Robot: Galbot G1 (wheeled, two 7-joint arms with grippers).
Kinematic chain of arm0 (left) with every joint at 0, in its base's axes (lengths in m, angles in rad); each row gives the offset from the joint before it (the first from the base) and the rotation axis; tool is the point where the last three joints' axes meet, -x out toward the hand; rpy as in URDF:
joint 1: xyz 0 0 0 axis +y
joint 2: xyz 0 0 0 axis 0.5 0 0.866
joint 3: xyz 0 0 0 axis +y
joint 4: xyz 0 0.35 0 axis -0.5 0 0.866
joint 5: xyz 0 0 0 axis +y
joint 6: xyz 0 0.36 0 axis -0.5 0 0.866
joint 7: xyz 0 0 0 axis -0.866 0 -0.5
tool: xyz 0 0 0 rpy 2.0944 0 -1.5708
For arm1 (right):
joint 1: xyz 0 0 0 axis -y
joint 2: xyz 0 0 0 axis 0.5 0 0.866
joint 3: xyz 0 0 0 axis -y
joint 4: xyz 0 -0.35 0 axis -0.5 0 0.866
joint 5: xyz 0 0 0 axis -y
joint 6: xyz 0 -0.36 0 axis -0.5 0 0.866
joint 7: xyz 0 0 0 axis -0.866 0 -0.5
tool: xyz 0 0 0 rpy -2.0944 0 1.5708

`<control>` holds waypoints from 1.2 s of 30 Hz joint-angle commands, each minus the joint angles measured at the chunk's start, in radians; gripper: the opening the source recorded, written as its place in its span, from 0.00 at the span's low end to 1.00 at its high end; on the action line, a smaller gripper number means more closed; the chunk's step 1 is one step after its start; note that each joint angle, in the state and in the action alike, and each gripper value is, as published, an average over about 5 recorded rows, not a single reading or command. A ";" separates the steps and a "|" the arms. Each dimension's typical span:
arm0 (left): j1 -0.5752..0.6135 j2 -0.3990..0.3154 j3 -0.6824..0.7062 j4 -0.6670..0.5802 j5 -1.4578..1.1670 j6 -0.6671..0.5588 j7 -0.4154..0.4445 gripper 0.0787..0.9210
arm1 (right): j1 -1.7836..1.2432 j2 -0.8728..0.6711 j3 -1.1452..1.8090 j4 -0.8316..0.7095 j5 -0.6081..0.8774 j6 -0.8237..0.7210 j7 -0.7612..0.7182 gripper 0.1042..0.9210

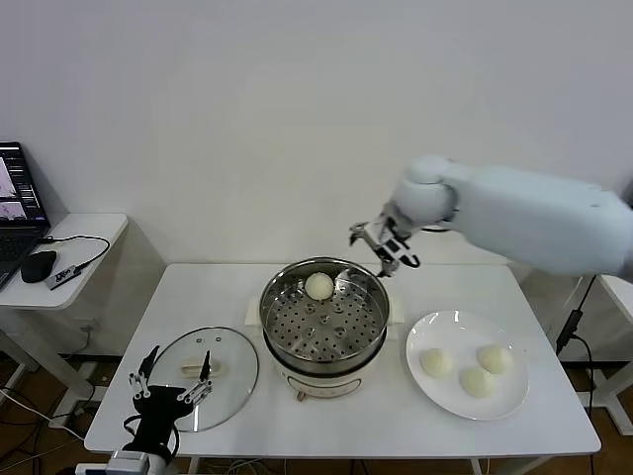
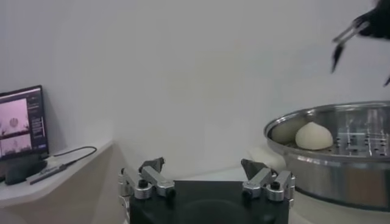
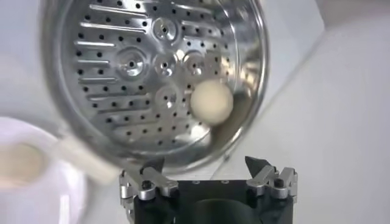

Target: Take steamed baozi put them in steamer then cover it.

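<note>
Right end effector (image 1: 385, 246) hangs open and empty just above the far rim of the steamer (image 1: 323, 319), likely because one baozi (image 1: 318, 286) already sits on the holey tray at the far side; three more baozi (image 1: 436, 362) wait on the white plate (image 1: 420, 376) to the right on the bench (image 1: 396, 416). Left end effector (image 1: 170, 381) waits open at the near left, by the glass cover (image 1: 237, 376) lying flat, handy for closing the pot later. No brand or writing can be read anywhere.
</note>
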 commanded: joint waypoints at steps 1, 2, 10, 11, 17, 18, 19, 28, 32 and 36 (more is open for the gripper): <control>0.004 0.040 -0.008 0.002 -0.015 0.011 0.007 0.88 | 0.015 -0.403 -0.018 0.264 0.111 -0.266 -0.037 0.88; 0.006 0.045 -0.010 0.004 -0.015 0.011 0.010 0.88 | 0.001 -0.431 -0.025 0.273 0.097 -0.261 -0.039 0.88; -0.014 0.057 -0.017 0.020 -0.029 0.012 0.017 0.88 | -0.196 -0.537 0.025 0.276 -0.015 -0.205 -0.028 0.88; -0.016 0.056 -0.017 0.020 -0.029 0.012 0.018 0.88 | -0.245 -0.539 0.056 0.270 -0.030 -0.200 -0.026 0.88; -0.015 0.050 -0.021 0.027 -0.030 0.011 0.020 0.88 | -0.531 -0.518 0.282 0.204 -0.113 -0.178 -0.010 0.88; -0.014 0.049 -0.023 0.029 -0.030 0.011 0.020 0.88 | -0.562 -0.509 0.304 0.192 -0.128 -0.173 -0.008 0.88; -0.014 0.049 -0.025 0.031 -0.030 0.011 0.020 0.88 | -0.590 -0.500 0.322 0.180 -0.141 -0.168 -0.006 0.88; -0.009 0.039 -0.034 0.037 -0.027 0.011 0.021 0.88 | -0.729 -0.401 0.414 0.060 -0.192 -0.145 0.025 0.88; -0.012 0.035 -0.038 0.040 -0.027 0.012 0.020 0.88 | -0.745 -0.354 0.426 0.002 -0.209 -0.131 0.030 0.88; -0.013 0.036 -0.043 0.049 -0.027 0.012 0.020 0.88 | -0.759 -0.309 0.436 -0.050 -0.217 -0.118 0.039 0.88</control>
